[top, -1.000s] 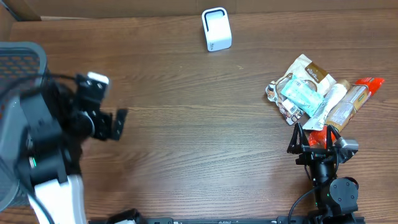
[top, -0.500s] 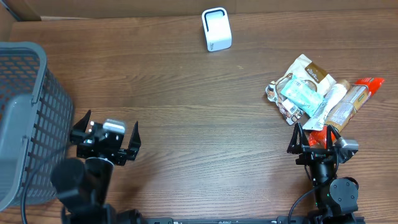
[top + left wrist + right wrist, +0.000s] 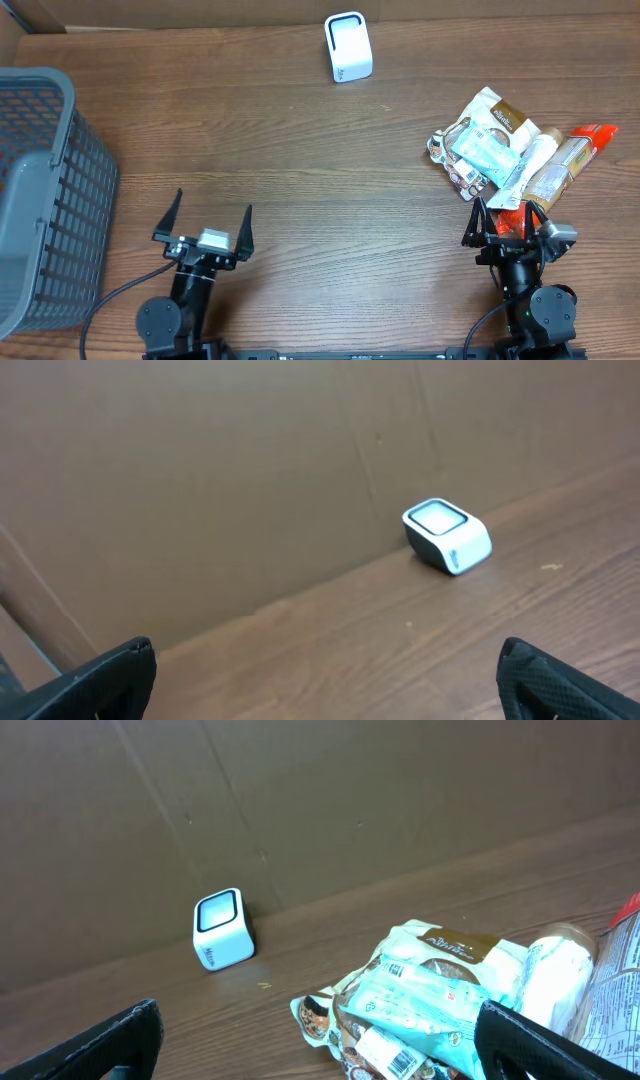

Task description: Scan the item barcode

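Observation:
A pile of packaged items [image 3: 505, 150] lies at the right of the table: a teal packet [image 3: 485, 152] on top, a brown-and-white pouch [image 3: 503, 117], a white tube [image 3: 536, 156] and a red-tipped packet [image 3: 592, 133]. In the right wrist view the teal packet [image 3: 432, 998] shows, with a barcode label [image 3: 388, 1053] below it. The white scanner [image 3: 348, 47] stands at the far edge; it also appears as scanner [image 3: 447, 537] and scanner [image 3: 221, 928]. My right gripper [image 3: 502, 218] is open just in front of the pile, holding nothing. My left gripper [image 3: 206, 224] is open and empty over bare wood.
A grey mesh basket [image 3: 45, 200] stands at the left edge. A brown cardboard wall [image 3: 220, 470] backs the table behind the scanner. Bare wood [image 3: 320, 170] stretches between the basket, the scanner and the pile.
My left arm has swung away from the basket and come down to the front of the table, its gripper still open. The basket now shows clear of the arm. The right arm has not moved.

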Robot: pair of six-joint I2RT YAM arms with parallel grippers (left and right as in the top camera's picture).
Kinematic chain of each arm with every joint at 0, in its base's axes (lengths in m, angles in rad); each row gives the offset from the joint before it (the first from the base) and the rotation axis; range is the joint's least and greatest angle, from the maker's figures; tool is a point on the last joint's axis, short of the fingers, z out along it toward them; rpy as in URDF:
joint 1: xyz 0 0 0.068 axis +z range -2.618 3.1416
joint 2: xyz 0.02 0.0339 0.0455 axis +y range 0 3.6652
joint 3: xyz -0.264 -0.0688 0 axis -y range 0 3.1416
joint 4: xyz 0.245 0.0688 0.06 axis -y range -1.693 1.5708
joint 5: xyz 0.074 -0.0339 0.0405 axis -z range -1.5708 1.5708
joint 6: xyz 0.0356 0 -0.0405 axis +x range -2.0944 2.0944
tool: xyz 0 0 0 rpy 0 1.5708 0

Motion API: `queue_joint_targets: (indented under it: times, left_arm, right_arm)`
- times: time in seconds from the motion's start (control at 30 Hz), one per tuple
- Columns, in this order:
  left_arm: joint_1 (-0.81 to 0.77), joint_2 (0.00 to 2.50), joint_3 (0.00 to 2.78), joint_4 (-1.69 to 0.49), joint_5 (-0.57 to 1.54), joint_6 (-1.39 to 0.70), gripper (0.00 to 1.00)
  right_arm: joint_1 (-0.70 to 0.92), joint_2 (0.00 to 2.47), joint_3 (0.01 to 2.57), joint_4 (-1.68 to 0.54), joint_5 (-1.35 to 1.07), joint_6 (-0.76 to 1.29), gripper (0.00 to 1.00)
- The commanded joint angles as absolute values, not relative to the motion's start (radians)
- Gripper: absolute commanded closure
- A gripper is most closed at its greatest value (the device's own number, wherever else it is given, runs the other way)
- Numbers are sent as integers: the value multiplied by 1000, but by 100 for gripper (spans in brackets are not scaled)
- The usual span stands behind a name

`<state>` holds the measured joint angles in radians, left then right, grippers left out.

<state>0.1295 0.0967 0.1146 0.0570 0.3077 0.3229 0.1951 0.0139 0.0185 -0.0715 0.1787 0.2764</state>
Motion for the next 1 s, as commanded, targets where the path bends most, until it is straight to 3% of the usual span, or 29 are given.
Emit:
queue_joint_targets:
  times: [0.0,0.33,0.97]
  left_arm:
    - [103,35,48,64,257,299,0]
    - [89,4,5,-56,252,277,0]
    - [89,4,5,-54,252,261,0]
  right_arm:
    - [189,3,8,-66,171,268,0]
    - [189,3,8,-66,171,268,0]
    - [189,3,8,-66,171,268,0]
